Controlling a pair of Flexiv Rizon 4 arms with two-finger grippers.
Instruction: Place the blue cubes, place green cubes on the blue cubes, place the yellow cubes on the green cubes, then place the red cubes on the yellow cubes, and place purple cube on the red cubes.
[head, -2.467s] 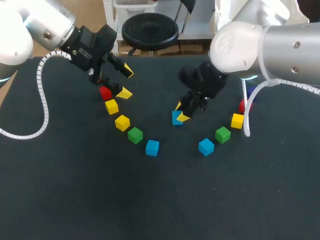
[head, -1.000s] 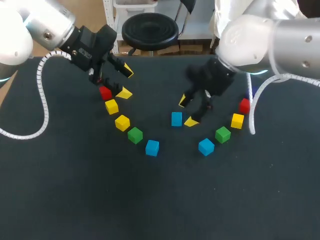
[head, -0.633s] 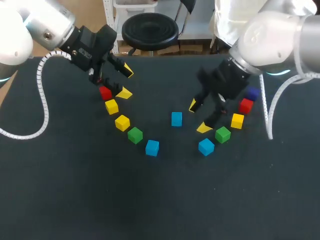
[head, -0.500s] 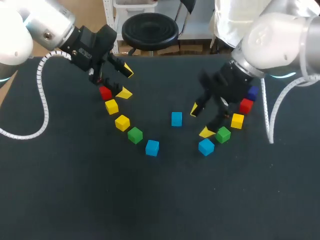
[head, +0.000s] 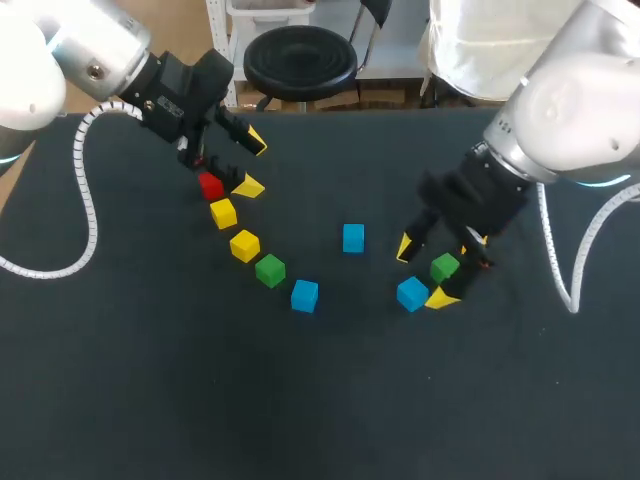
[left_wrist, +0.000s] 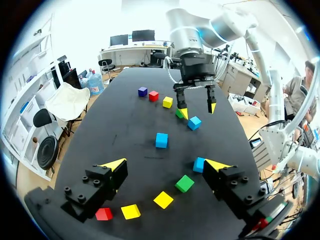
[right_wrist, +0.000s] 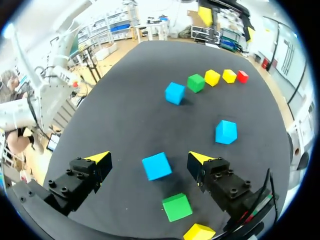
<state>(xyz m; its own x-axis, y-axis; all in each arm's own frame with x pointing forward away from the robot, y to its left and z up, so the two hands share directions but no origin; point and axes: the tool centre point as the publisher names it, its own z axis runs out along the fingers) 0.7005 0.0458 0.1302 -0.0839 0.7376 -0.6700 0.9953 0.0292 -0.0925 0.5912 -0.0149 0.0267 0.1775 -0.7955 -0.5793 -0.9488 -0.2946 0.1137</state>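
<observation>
Step is blue-cube placement: right gripper (head: 422, 272), fingers wide open and empty, hangs over blue cube (head: 411, 293); next it must descend and close.

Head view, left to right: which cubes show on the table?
red cube → upper yellow cube → lower yellow cube → left green cube → left blue cube → middle blue cube → right blue cube → right green cube

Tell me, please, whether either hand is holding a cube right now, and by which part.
Nothing is held. The left hand is open by the red cube; the right hand is open over a blue cube, not touching it.
</observation>
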